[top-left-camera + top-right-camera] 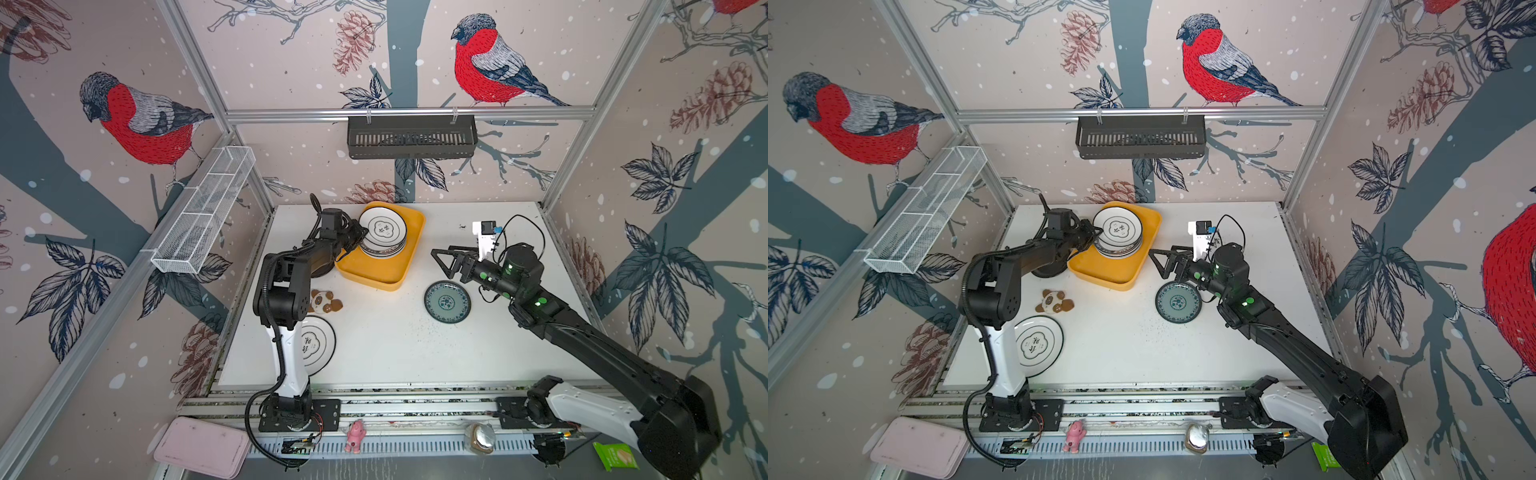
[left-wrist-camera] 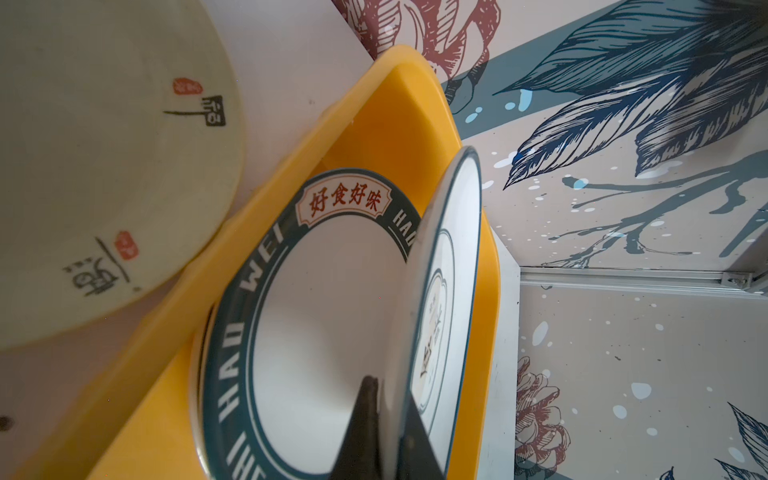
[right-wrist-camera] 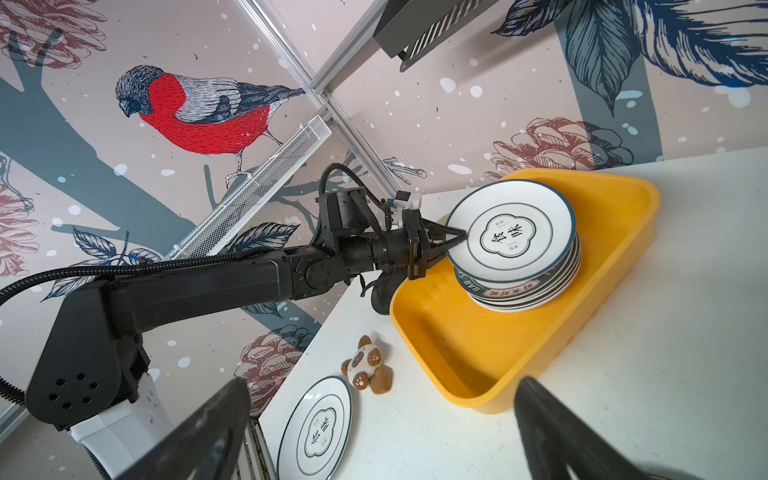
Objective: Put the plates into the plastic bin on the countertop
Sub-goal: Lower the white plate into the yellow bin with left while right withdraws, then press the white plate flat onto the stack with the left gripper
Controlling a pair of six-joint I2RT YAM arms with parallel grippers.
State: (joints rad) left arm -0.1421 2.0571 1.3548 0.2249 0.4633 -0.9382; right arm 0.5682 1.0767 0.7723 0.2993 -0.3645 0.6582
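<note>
Top views: right arm (image 1: 602,345) sits closest to the lens, coming in from 5 o'clock. right gripper (image 1: 439,264) is spread wide with nothing in it, just at 12 o'clock of the teal plate (image 1: 447,301), which lies at 3 o'clock on the countertop (image 1: 395,357). plastic bin (image 1: 386,272) is at 12 o'clock, with a stack of plates (image 1: 384,251) in its far half. left gripper (image 1: 360,235) is clenched on the 9 o'clock rim of the white plate (image 1: 383,230) over the stack. second white plate (image 1: 322,345) is at 8 o'clock, partly under the left arm (image 1: 286,332). panda toy (image 1: 325,301) is at 9.

Left wrist: fingers (image 2: 361,419) clamp the white plate's rim. It is tilted over a lettered plate (image 2: 324,324) in the bin. cream plate (image 2: 104,166) lies on the countertop just beside the bin.

Right wrist: its own fingers are wide apart and empty. Can't tell if the white plate touches the stack.
</note>
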